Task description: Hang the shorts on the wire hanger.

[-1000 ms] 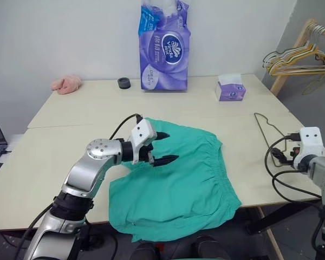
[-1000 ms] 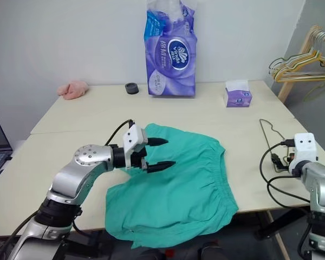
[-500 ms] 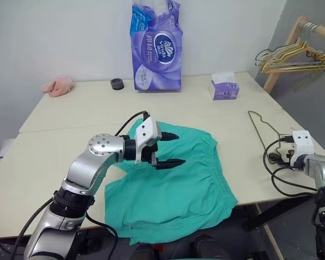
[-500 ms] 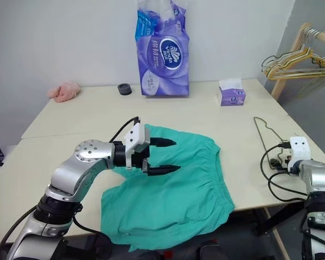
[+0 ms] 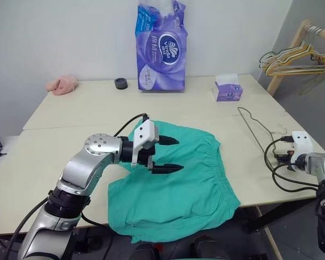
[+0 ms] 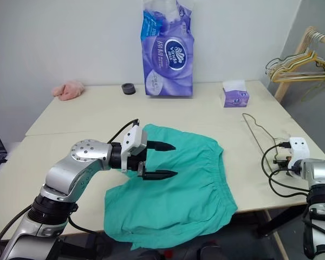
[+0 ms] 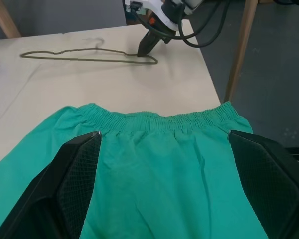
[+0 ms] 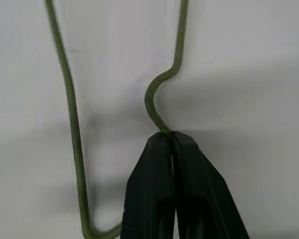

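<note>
The teal-green shorts lie spread on the table's front half, with the elastic waistband toward the right. My left gripper hovers open just above their upper left part, its fingers wide apart and nothing between them. To the right of the shorts, the thin olive wire hanger lies flat on the table, one shoulder end toward the back. My right gripper is shut on the hanger's wire at its near end, by the table's right edge. The left wrist view shows that same grip.
At the back stand a tall purple tissue pack, a small purple tissue box, a black round object and a pink cloth. Gold hangers hang on a wooden rack beyond the right edge. Black cables loop near my right gripper.
My right gripper has lowered and shut on the hanger's wire. The hanger's far shoulder end has swung a little toward the shorts. The left gripper stays open over the shorts.
</note>
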Controlling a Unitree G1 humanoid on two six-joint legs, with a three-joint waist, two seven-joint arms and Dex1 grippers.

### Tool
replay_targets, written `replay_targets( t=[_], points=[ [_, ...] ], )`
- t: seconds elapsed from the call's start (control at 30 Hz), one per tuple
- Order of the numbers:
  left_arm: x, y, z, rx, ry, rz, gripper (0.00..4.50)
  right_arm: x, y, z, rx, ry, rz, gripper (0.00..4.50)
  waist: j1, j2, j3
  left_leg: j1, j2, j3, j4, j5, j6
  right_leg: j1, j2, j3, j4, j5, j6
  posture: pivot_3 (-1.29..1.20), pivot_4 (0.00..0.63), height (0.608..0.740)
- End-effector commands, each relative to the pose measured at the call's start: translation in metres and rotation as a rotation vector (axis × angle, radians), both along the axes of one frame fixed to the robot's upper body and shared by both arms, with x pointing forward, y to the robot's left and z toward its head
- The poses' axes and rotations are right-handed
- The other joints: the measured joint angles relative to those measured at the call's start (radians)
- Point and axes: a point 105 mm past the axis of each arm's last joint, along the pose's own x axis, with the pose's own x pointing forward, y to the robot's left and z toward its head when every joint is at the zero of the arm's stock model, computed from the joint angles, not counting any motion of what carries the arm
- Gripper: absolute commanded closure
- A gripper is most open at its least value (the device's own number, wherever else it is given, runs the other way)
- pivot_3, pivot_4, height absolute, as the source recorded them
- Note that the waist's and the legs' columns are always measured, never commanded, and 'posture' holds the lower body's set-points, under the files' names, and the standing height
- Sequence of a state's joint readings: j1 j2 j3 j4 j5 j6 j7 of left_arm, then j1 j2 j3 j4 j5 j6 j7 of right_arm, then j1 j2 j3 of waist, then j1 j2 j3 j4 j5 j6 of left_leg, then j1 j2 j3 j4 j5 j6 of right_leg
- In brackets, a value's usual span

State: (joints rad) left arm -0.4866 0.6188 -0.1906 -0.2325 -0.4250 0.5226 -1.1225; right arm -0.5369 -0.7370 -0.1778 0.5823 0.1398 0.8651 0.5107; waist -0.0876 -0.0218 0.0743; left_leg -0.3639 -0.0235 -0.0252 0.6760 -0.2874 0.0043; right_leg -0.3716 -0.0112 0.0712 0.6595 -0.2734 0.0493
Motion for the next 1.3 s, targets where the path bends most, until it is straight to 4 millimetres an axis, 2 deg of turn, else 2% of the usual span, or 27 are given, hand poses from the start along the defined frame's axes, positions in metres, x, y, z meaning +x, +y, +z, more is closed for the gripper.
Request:
replay_targets(
  t=[0.03, 0.27, 0.37, 0.5, 0.67, 0.8, 0.93, 1.07, 1.2, 1.3],
  points=[
    [0.000, -0.001, 0.013, -0.017, -0.044, -0.005, 0.19, -0.012, -0.001, -0.019, 0.021, 0.069, -0.041, 4.47, 0.000, -0.001, 0.000, 0.000, 0.000, 0.000, 0.000, 0.000, 0.000, 0.000, -0.002, 0.000, 0.000, 0.000, 0.000, -0.09, 0.055, 0.740],
    [0.003, -0.002, 0.018, -0.031, -0.054, 0.009, 0.19, -0.011, -0.008, -0.015, 0.003, 0.035, -0.079, 4.47, 0.002, -0.001, 0.000, 0.000, 0.000, 0.000, 0.000, 0.000, 0.000, 0.000, -0.004, 0.000, 0.000, 0.000, 0.000, -0.08, 0.050, 0.740],
    [0.004, -0.002, 0.018, -0.036, -0.058, 0.021, 0.19, -0.007, -0.012, -0.006, -0.020, -0.014, -0.083, 4.47, 0.003, -0.001, 0.000, 0.000, -0.001, 0.001, 0.000, 0.000, 0.000, 0.000, -0.005, 0.000, -0.001, 0.001, 0.001, -0.08, 0.049, 0.740],
    [0.009, -0.003, 0.022, -0.049, -0.070, 0.047, 0.19, 0.000, -0.011, 0.020, -0.082, -0.118, -0.036, 4.47, 0.006, 0.000, 0.000, -0.001, -0.002, 0.001, 0.000, 0.000, 0.000, 0.000, -0.005, 0.000, -0.001, 0.001, 0.002, -0.08, 0.044, 0.740],
    [0.021, -0.002, 0.029, -0.088, -0.097, 0.112, 0.19, 0.002, 0.007, 0.052, -0.123, -0.268, 0.071, 4.47, 0.004, 0.005, 0.002, -0.003, -0.002, 0.001, 0.000, 0.000, 0.001, -0.003, -0.005, 0.000, -0.001, 0.001, 0.002, -0.09, 0.040, 0.740],
    [0.029, 0.001, 0.035, -0.111, -0.099, 0.150, 0.19, -0.006, 0.033, 0.068, -0.177, -0.355, 0.215, 4.47, -0.001, 0.005, 0.002, -0.003, -0.001, 0.001, -0.002, 0.000, 0.001, -0.004, -0.005, 0.000, 0.000, 0.001, 0.002, -0.10, 0.039, 0.740],
    [0.035, 0.002, 0.039, -0.121, -0.108, 0.173, 0.19, -0.019, 0.072, 0.074, -0.187, -0.413, 0.418, 4.47, -0.001, 0.006, 0.002, -0.003, -0.001, 0.001, -0.002, 0.000, 0.001, -0.004, -0.005, 0.001, -0.001, 0.000, 0.002, -0.12, 0.040, 0.740],
    [0.056, 0.014, 0.054, -0.159, -0.151, 0.282, 0.19, -0.035, 0.121, 0.085, -0.194, -0.460, 0.644, 4.47, -0.002, 0.005, 0.002, -0.003, -0.001, 0.001, -0.002, 0.000, 0.001, -0.004, -0.005, 0.001, -0.001, 0.000, 0.002, -0.13, 0.041, 0.740],
    [0.072, 0.031, 0.063, -0.149, -0.160, 0.348, 0.10, -0.044, 0.144, 0.088, -0.383, -0.470, 0.874, 4.49, -0.002, 0.006, 0.003, -0.003, -0.001, 0.001, -0.001, 0.000, 0.001, -0.004, -0.005, 0.000, -0.001, 0.000, 0.002, -0.14, 0.042, 0.740],
    [0.082, 0.039, 0.067, -0.132, -0.194, 0.382, 0.10, -0.046, 0.150, 0.086, -0.461, -0.462, 0.961, 4.49, -0.001, 0.004, 0.003, -0.003, -0.001, 0.002, -0.002, 0.000, 0.000, -0.005, -0.005, -0.001, -0.002, 0.000, 0.002, -0.14, 0.043, 0.740]
  ],
)
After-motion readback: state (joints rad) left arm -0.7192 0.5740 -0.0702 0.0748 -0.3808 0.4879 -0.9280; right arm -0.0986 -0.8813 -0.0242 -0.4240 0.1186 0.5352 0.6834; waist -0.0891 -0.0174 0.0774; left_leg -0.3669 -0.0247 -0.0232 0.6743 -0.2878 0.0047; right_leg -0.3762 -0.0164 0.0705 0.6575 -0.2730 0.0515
